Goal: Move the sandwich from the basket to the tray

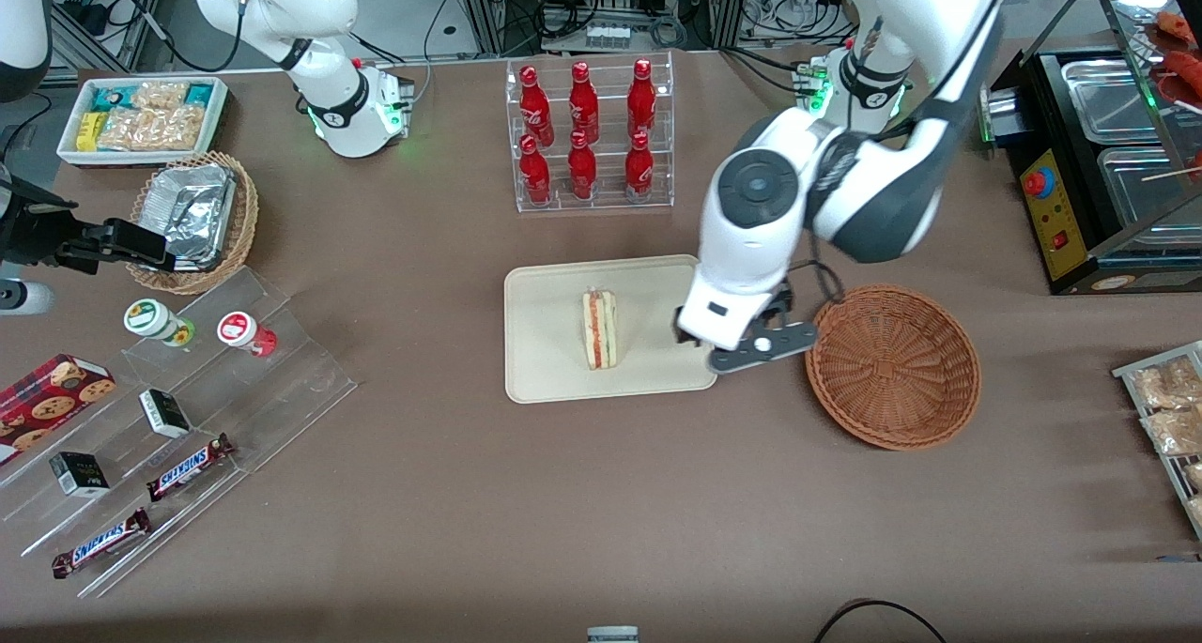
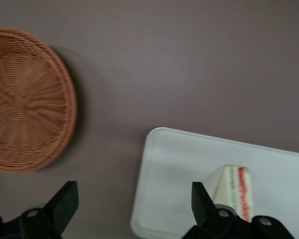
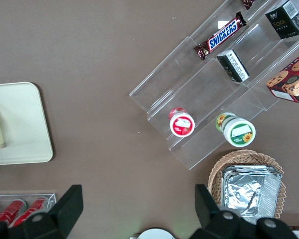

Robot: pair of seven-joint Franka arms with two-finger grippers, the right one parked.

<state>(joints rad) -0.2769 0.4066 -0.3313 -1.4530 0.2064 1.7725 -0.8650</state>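
Locate the sandwich [image 1: 600, 329] first: it lies on the tray [image 1: 545, 361], near the tray's middle, with its layered red and green cut edge turned up toward the front camera. It touches nothing but the tray surface.

Locate the gripper [image 1: 728, 343] next. It hangs over the edge of the tray that faces the basket [image 1: 893, 366], between the sandwich and the basket. Its 2 fingers [image 2: 203, 201] stand well apart and hold nothing. In the left wrist view you see 1 finger over the tray with the sandwich [image 2: 235, 190] just beside it, and the other finger over bare tablecloth. The sandwich lies outside the span of the fingers, toward the parked arm's end of the table, and is not in contact with either finger.

Check the basket: the round reddish-brown wicker bowl [image 2: 25, 99] sits on the table beside the tray [image 2: 169, 184], toward the working arm's end, apart from the tray rim. Its woven floor shows with no item in it.

Farther from the front camera than the tray, a clear rack [image 1: 590, 134] holds 6 red bottles.
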